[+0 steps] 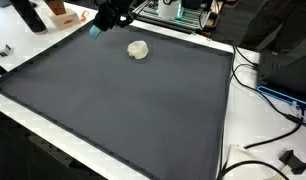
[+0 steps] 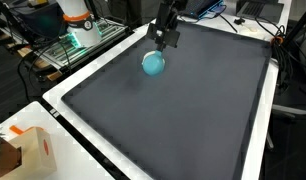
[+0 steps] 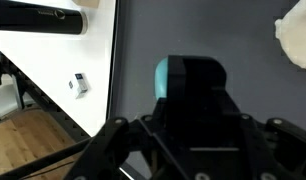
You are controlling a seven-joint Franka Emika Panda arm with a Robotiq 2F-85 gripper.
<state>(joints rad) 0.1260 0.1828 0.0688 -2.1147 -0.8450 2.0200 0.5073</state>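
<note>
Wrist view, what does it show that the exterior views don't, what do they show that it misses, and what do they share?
Only the wrist view: the wooden floor beyond the edge of the white table.
Only the exterior views: the whole outline of the dark mat and the cables beside it.
Shared: the gripper, the teal object right by it, and part of the mat. The white crumpled lump shows in the wrist view and in an exterior view.

Dark mat [image 1: 123, 110]; cardboard box [image 2: 37, 152]
</note>
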